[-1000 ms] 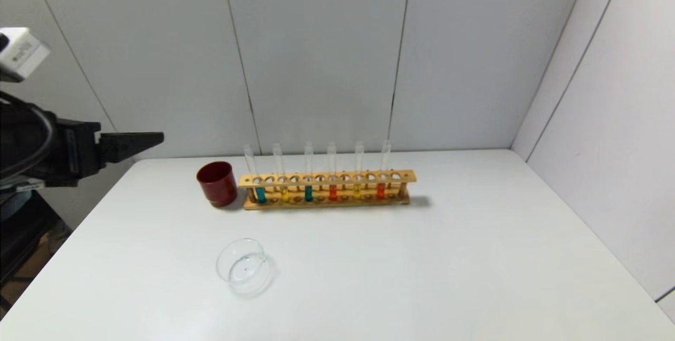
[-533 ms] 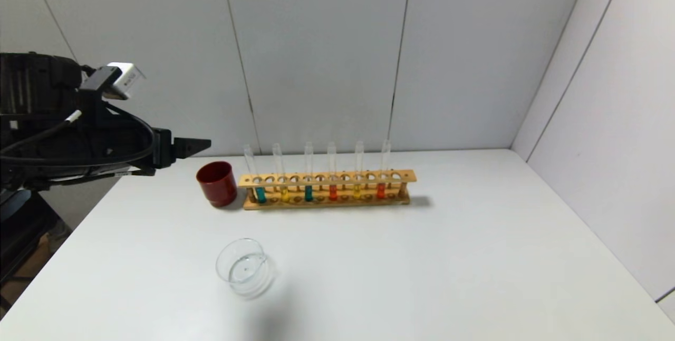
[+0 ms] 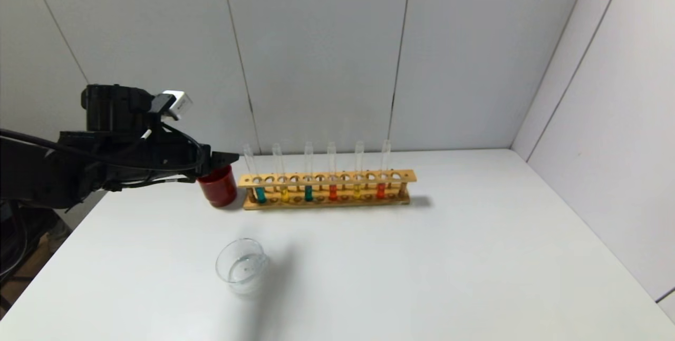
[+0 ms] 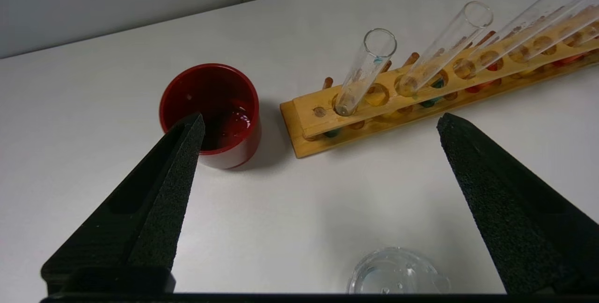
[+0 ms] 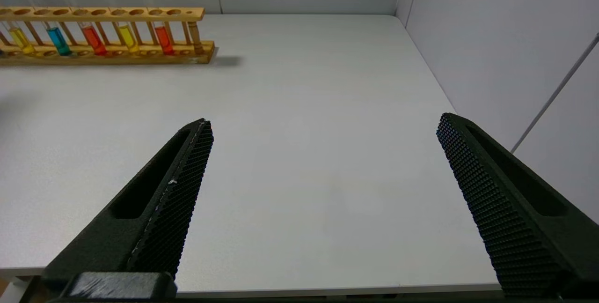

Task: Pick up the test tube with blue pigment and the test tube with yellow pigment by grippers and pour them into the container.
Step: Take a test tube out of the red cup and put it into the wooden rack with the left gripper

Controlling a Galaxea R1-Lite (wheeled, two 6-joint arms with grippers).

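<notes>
Left hand (image 3: 224, 159) hung released above the red cup (image 3: 217, 185), just beside the wooden rack (image 3: 327, 189) end, fingers spread wide. Blue tube (image 3: 260, 185) and yellow tube (image 3: 283, 185) stood in the rack. Glass dish (image 3: 242, 267) sat on the tabletop (image 3: 422, 256), nearer the robot. Right hand (image 5: 323, 127) released, over bare tabletop.
</notes>
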